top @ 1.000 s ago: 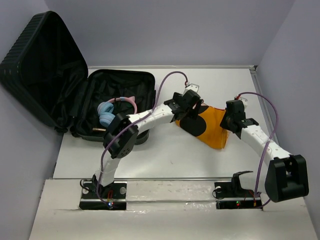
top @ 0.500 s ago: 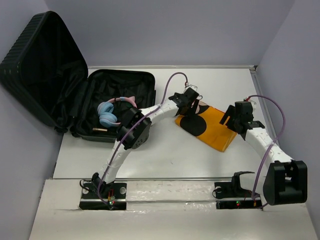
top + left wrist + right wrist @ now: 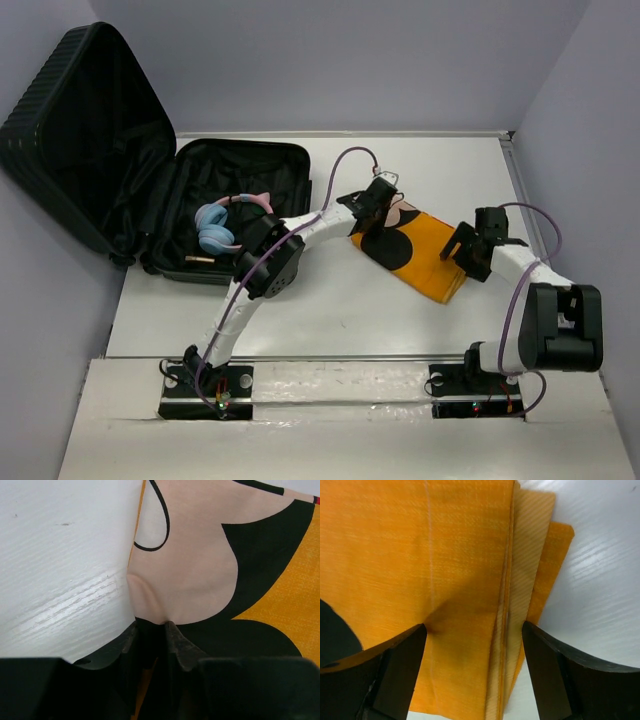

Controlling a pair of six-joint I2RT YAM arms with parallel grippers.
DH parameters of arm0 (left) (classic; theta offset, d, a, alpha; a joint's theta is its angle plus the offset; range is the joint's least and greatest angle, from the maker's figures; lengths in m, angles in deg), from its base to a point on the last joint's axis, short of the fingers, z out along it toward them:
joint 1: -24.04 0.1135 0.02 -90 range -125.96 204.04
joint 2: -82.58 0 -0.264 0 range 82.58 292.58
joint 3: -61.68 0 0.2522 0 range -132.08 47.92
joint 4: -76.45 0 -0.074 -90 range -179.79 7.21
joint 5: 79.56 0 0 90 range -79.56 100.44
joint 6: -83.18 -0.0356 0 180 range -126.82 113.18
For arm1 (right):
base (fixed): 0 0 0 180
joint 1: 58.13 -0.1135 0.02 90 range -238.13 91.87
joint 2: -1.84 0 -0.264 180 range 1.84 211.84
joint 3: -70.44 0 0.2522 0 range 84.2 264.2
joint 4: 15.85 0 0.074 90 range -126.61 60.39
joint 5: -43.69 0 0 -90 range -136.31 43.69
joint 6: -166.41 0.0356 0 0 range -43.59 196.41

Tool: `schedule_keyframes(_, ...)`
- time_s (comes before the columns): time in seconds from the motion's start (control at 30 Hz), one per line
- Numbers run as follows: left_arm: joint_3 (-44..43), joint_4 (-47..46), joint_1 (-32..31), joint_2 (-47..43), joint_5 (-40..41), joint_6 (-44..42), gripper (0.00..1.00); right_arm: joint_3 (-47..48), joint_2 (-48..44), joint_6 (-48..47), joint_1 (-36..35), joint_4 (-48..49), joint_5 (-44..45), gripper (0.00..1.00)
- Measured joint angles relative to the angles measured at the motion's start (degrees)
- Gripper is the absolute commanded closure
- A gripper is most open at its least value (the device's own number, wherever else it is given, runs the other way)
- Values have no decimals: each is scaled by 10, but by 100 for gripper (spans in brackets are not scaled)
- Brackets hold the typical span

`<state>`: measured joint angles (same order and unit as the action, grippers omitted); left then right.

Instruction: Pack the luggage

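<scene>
The luggage [image 3: 90, 120], a black ribbed suitcase, lies open at the far left, its lid leaning on the wall. Blue-and-pink headphones [image 3: 220, 226] rest in its lined base. An orange cloth [image 3: 428, 257] with black and pale patches lies folded flat on the table, right of the case. My left gripper [image 3: 386, 204] is at the cloth's far-left corner. In the left wrist view the gripper [image 3: 151, 625] is shut on the cloth [image 3: 190, 570], which puckers between the tips. My right gripper [image 3: 463, 250] [image 3: 474, 626] stands open astride the cloth's layered right edge [image 3: 420, 545].
White tabletop [image 3: 330, 310] runs between the case and the arm bases. Purple walls close in on the left, back and right. The right arm is folded tight near the right wall [image 3: 590, 200].
My right gripper opened, let the cloth go and came down astride its right edge; the cloth dropped flat. My left gripper closed on the cloth's far-left corner.
</scene>
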<state>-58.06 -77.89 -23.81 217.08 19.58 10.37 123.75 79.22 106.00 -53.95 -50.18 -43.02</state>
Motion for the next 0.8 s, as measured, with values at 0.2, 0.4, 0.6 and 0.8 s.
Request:
schedule_keyframes(0.2, 38, -52, 0, -13, -10, 5, 94, 7, 40, 7, 2, 33, -50, 45)
schedule_keyframes(0.4, 141, -120, 5, -65, -14, 16, 94, 1, 88, 28, 6, 135, -129, 93)
schedule_keyframes(0.6, 204, -137, 16, -107, -17, 24, 94, -18, 112, 61, -3, 222, -241, 93)
schedule_keyframes(0.8, 230, -106, 16, -179, -24, 26, 94, -38, 38, 91, -9, 259, -312, 93)
